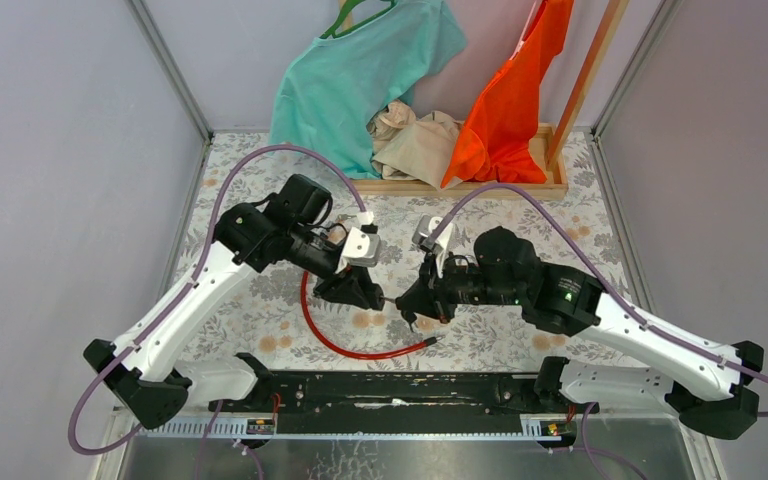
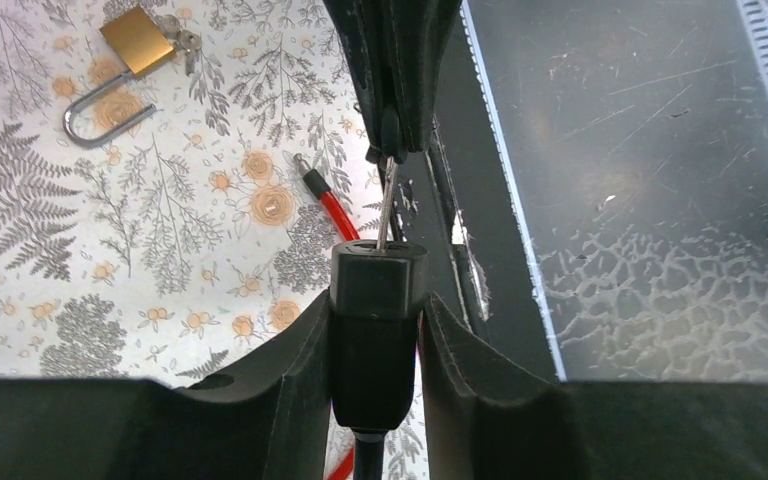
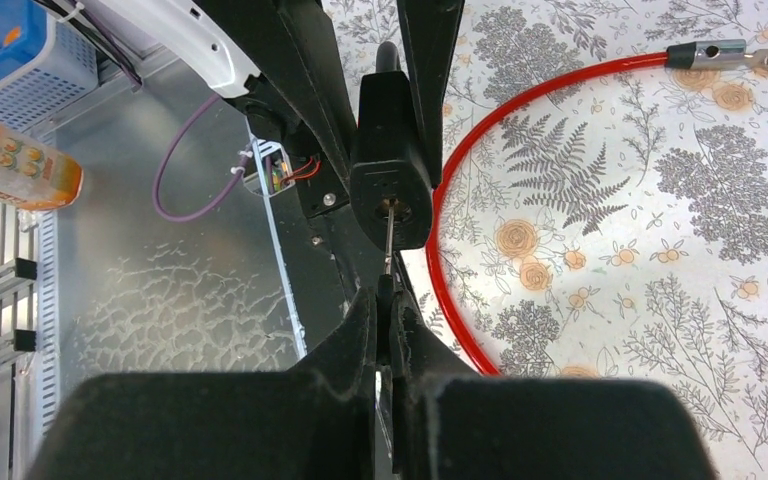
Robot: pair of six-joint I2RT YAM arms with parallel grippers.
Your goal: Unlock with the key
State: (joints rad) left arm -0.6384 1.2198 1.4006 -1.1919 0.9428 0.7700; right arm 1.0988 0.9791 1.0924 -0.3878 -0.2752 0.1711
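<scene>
Right now your left gripper (image 2: 377,300) is clamped around the body (image 3: 390,150) of a black padlock, holding it between the two arms over the flowered table (image 3: 660,300). Your right gripper (image 3: 387,295) is pinched tight on the key (image 3: 389,232), and the key's blade sits in the keyhole on the body's end face. A red cable's metal end pin (image 3: 715,52) lies on the table, well apart from the body. A brass padlock (image 2: 136,40) lies off to one side.
</scene>
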